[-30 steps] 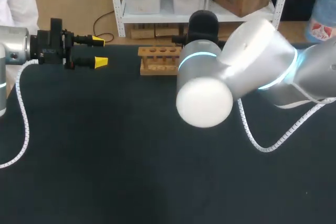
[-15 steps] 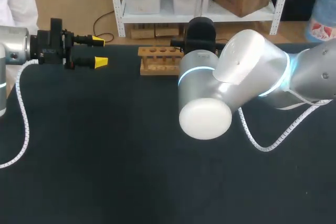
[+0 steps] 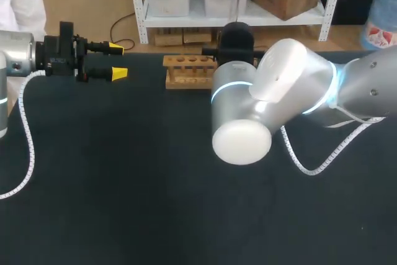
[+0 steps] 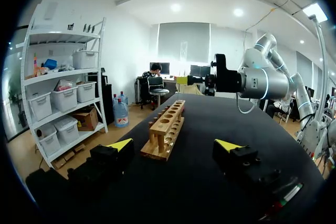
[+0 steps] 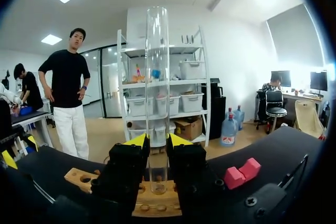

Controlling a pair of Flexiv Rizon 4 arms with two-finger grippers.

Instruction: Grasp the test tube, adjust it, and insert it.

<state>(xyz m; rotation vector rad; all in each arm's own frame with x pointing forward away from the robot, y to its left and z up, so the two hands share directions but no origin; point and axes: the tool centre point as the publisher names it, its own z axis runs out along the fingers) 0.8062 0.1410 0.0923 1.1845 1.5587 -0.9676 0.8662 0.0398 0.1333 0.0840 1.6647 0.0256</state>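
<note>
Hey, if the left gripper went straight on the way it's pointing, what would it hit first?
Most likely the wooden rack, which lies directly ahead of the left gripper.

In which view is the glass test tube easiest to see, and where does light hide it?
Right wrist view: the test tube stands out plainly, upright in the right gripper, the room showing through it. Head view: only a faint clear streak against the pale background; light glares on the right arm. Left wrist view: I cannot make it out.
</note>
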